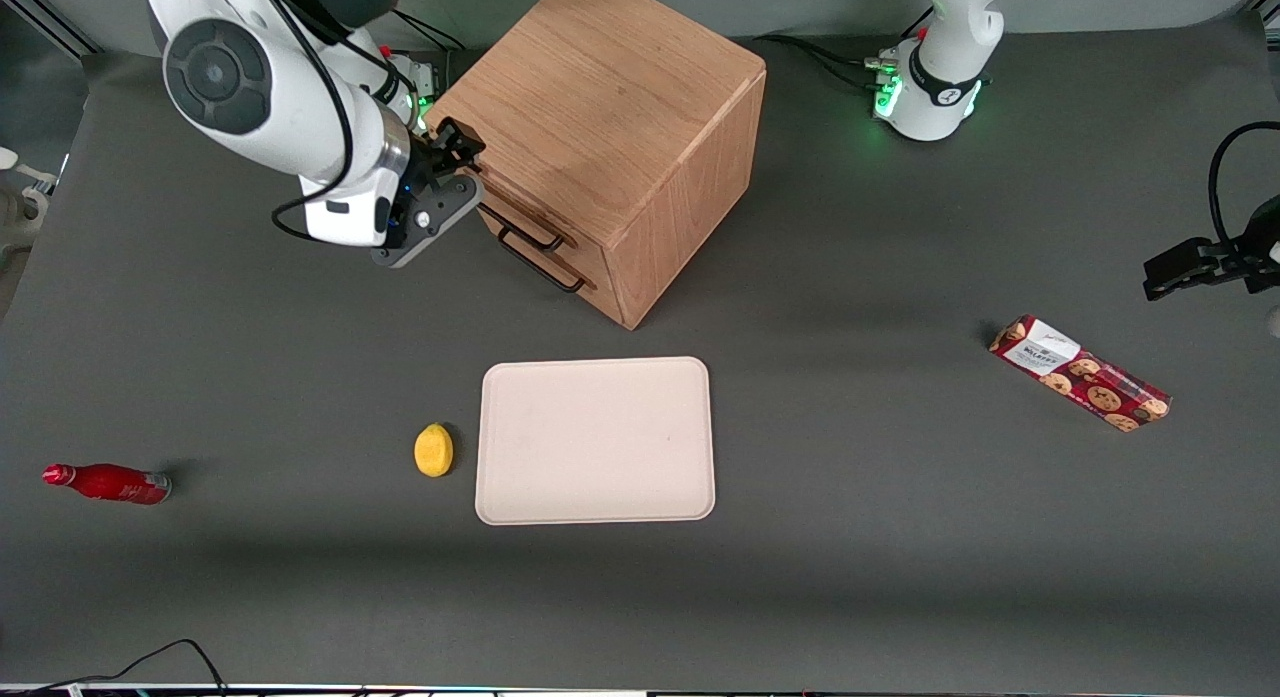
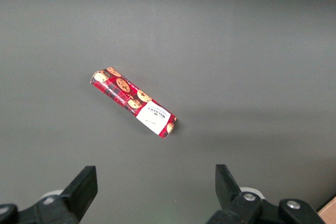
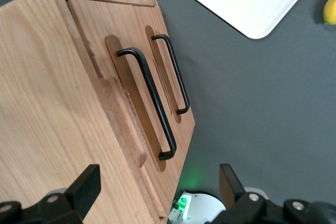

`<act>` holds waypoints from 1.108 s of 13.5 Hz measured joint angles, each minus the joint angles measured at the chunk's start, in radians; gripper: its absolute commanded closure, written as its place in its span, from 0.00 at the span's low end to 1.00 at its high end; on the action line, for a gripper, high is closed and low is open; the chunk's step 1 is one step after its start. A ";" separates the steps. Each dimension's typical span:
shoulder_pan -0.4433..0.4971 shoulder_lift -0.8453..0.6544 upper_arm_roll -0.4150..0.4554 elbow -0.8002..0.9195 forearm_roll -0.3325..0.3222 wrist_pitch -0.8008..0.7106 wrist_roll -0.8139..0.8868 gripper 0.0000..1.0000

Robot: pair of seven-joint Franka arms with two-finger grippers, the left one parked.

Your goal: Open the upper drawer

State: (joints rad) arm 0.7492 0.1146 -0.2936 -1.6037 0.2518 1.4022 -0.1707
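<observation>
Gripper (image 1: 455,142) up at the cabinet's (image 1: 620,97) top front edge, just above the upper drawer (image 3: 118,103), fingers (image 3: 86,184) spread wide with nothing between them. Drawer shut, flush in the front of the cabinet, which faces the working arm's end of the table. Probably light and stiff — wood on runners, likely an even slide. Best hold: mid-span of the upper handle (image 3: 149,100), a thin black metal bar, smooth and perhaps slippery, standing clear of the wood. Lower handle (image 3: 176,74) close beside — 1 bar to avoid.
</observation>
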 measured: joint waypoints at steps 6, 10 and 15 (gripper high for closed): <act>-0.015 0.078 -0.001 -0.066 0.015 0.124 -0.070 0.00; -0.014 0.082 0.002 -0.134 0.041 0.187 -0.085 0.00; -0.014 0.090 0.002 -0.193 0.110 0.206 -0.135 0.00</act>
State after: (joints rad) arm 0.7348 0.2049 -0.2912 -1.7972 0.3621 1.6079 -0.3054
